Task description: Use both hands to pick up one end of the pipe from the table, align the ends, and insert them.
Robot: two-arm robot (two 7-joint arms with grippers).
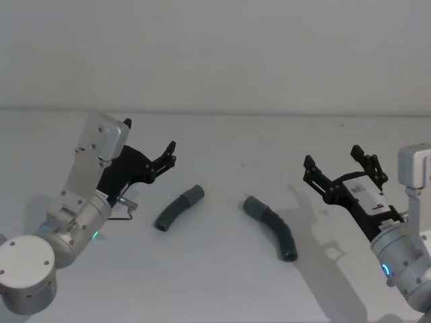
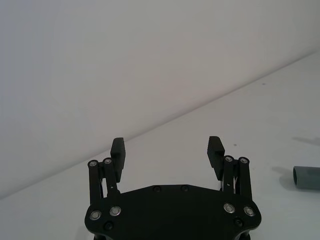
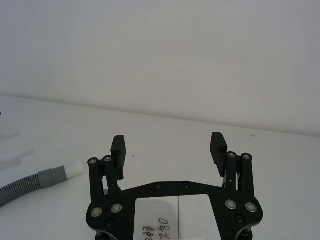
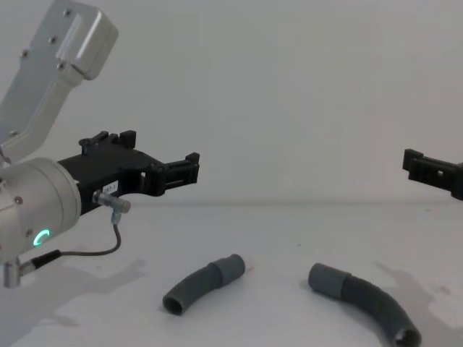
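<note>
Pipe, split into a shorter dark grey ribbed curved hose piece [image 1: 176, 210] and a longer one [image 1: 275, 227], lay on the plain white table [image 1: 222, 289]; both my pincers hung open, empty.
The shorter lay below and inward of my black left pincer [image 1: 170, 155], the longer likewise of my right pincer [image 1: 333, 158]; their smooth grey cuffs [image 1: 194, 195] faced each other, apart. The small white tip [image 3: 76, 168] was faint from the head.

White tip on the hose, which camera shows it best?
Right wrist view: the white tip stands out beyond its cuff. Head and chest views show the shorter hose whole, the tip faint against the table.
</note>
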